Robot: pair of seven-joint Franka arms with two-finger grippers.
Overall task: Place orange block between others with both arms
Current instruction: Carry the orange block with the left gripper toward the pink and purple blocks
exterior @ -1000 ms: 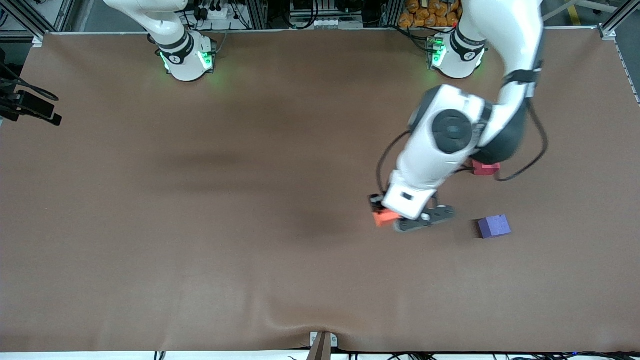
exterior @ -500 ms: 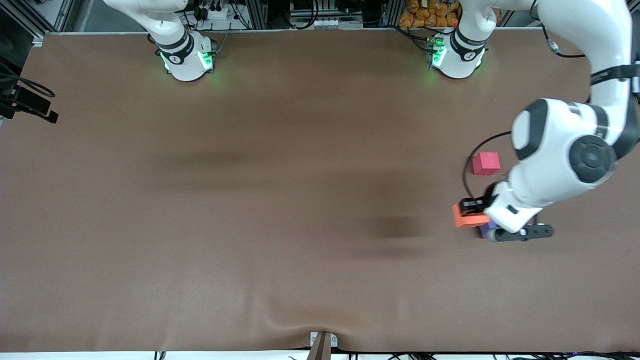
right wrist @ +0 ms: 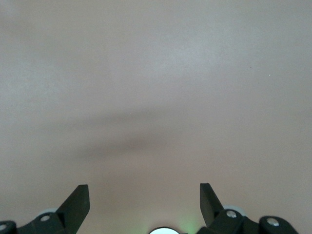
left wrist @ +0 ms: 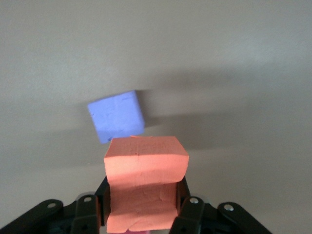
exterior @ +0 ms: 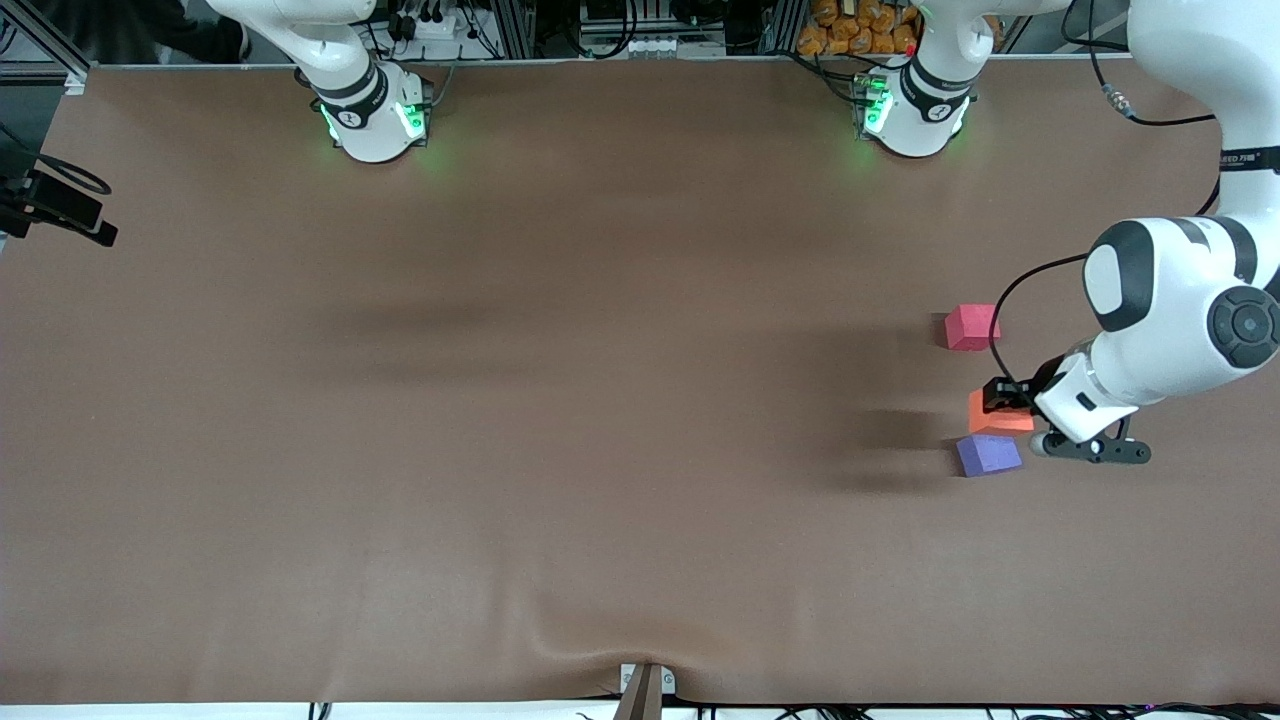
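Note:
My left gripper (exterior: 1003, 398) is shut on the orange block (exterior: 1000, 416), which it holds in the air over the cloth between the two other cubes. The block hangs close beside the purple cube (exterior: 988, 454) and a wider gap away from the pinkish-red cube (exterior: 971, 327). In the left wrist view the orange block (left wrist: 145, 183) is squeezed between the black fingers (left wrist: 102, 197), with the purple cube (left wrist: 116, 116) on the table below it. My right gripper (right wrist: 144, 201) is open over bare cloth. The right arm's base (exterior: 372, 112) and gripper show in the front view.
A brown cloth (exterior: 560, 400) covers the table. Both cubes lie near the left arm's end. The black right gripper juts in at the right arm's end. The cloth wrinkles by a bracket (exterior: 645, 686) at the edge nearest the front camera.
The left arm has swung toward its own end of the table with the orange block, from the table's middle to the gap between the two cubes. The pinkish-red cube is uncovered. The right gripper is unchanged.

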